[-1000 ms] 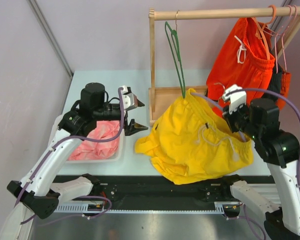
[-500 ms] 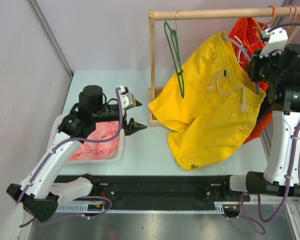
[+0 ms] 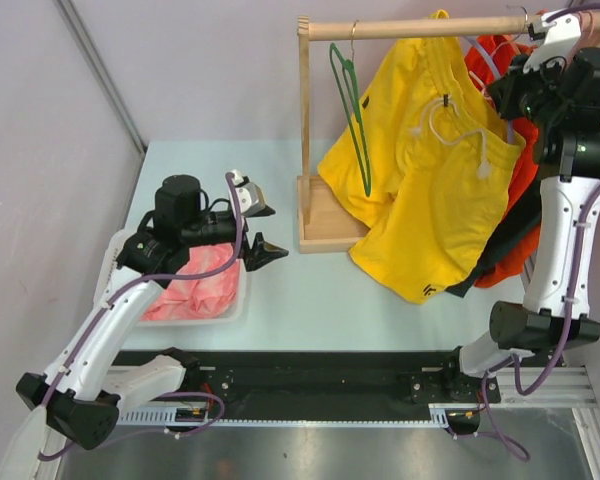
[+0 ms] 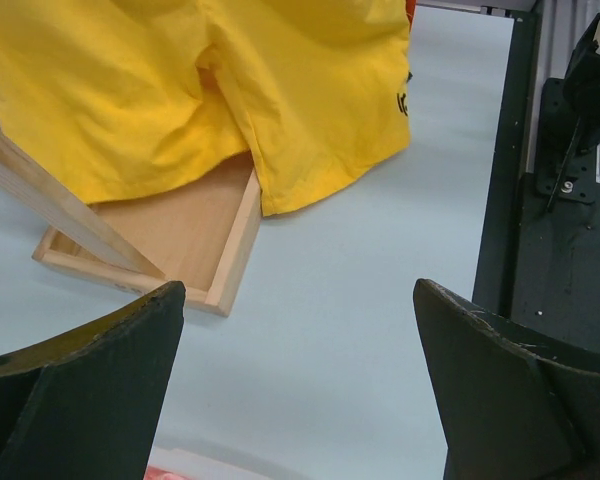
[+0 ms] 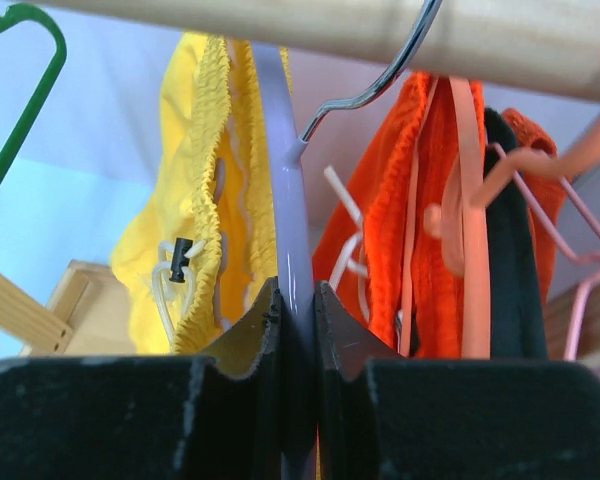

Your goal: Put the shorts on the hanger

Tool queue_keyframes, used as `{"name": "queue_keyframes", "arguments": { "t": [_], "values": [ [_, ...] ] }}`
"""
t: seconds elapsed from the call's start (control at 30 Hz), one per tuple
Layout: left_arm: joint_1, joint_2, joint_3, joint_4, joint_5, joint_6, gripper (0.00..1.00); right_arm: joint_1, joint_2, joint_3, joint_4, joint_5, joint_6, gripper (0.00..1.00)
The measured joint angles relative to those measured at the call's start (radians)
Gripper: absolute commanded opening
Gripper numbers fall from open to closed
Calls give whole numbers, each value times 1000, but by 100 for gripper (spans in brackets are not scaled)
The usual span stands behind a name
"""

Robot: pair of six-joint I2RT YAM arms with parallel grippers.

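A: What's changed in the last second?

B: Your right gripper (image 3: 515,85) has swung the shorts (image 3: 420,190) up off the tabletop (image 3: 310,300). A second ago they sagged low in front of the rack. Now they hang full length under the rail (image 3: 420,27), hems clear of the tabletop.

A: Grip?

B: It's clenched on the hanger (image 5: 292,250). The wrist view shows the lilac stem pinched between both jaws. The yellow waistband sits just left of it, apparently threaded on the hanger.

A: Is the hook on?

B: The hook (image 5: 380,80) curves up against the rail. It looks seated, but the rail hides the tip, so you can't be sure. If it's on, what's left is for you to let go and back out.

A: Your left side?

B: The left gripper (image 4: 300,330) is released, jaws wide and holding nothing. It's held up by the bin (image 3: 230,310) of pink cloth (image 3: 195,285), hardly moved.

A: Anything in the way?

B: It's a crowded rail. The orange-red shorts (image 5: 430,220) and pink hangers (image 5: 580,290) sit tight on the right. The green hanger (image 3: 352,110) hangs just left, touching or overlapping the yellow fabric. Retreat straight down and you could snag the drawstring or drag a neighbour. The wooden base (image 4: 180,250) sits under the hems.
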State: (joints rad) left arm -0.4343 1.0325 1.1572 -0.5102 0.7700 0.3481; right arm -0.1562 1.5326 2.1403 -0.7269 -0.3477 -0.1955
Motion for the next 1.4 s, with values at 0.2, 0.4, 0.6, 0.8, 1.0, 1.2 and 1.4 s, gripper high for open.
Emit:
{"name": "queue_keyframes", "arguments": {
  "t": [0.2,0.4,0.6,0.8,1.0,1.2,1.4],
  "values": [
    [34,-3,0,-22,1,-36,100,24,84,37,45,3,9,0],
    [169,7,0,-82,24,-142,100,60,78,18,50,36,8,37],
    [327,32,4,-152,62,-229,100,84,3,-107,106,47,13,63],
    [394,35,39,-219,57,-244,100,85,-127,-204,132,71,20,81],
    [433,53,116,-280,-2,-240,100,85,-331,-336,157,97,28,92],
    [456,129,232,-351,-84,-212,100,88,-509,-474,149,5,66,95],
    [456,199,300,-414,-158,-165,100,139,-610,-630,68,-123,93,96]
  ]
}}
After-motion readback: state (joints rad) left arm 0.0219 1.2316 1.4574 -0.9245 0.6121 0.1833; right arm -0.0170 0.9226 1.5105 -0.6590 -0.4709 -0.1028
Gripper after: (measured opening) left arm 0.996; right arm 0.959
